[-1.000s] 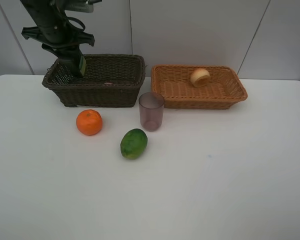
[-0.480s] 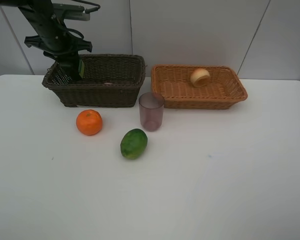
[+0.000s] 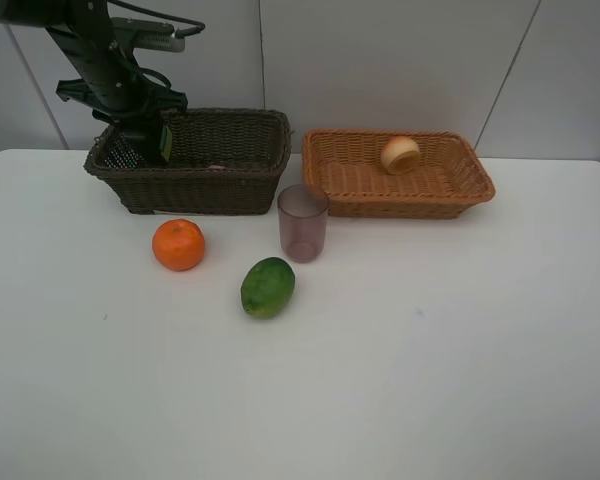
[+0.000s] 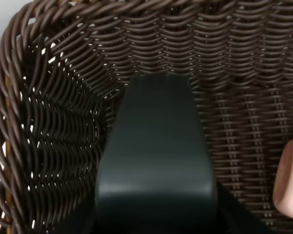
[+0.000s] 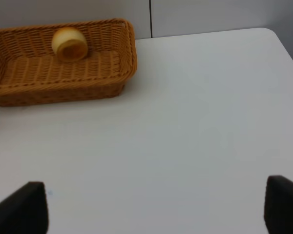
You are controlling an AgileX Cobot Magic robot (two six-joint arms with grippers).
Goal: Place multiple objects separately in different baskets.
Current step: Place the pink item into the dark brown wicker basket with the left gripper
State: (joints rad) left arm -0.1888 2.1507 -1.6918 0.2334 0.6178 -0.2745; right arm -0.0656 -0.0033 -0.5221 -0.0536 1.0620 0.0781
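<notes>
Trouble is brewing at the far left corner of the dark basket (image 3: 200,185), folks. The left tool (image 3: 150,143) is hanging right over that corner, gripping the dark green pump bottle (image 3: 165,143), and the wicker wall is sitting very close beside it. If the jaws are opening while the bottle is leaning on that wall, I'm judging it could be tipping over or catching on the rim. The pink bottle (image 4: 290,180) is lying in the same basket, off to the right and apart from the pump bottle, so a toppling bottle could be knocking into it.

On position, the pump bottle is sitting at the tip of the left tool, down between the basket walls. Whether its base is touching the basket floor, I cannot tell.

The right tool (image 5: 151,204) is standing wide, holding nothing, over bare bench (image 3: 430,350), well apart from the light basket (image 3: 410,205). The peach (image 3: 400,154) is resting against that basket's far wall.

The tangerine (image 3: 178,244), green fruit (image 3: 268,287) and mauve cup (image 3: 303,222) are sitting out on the bench on the near side of the baskets. The cup is standing upright just beside the dark basket's near right corner, so I'm thinking a low sweep across there could be clipping it.
</notes>
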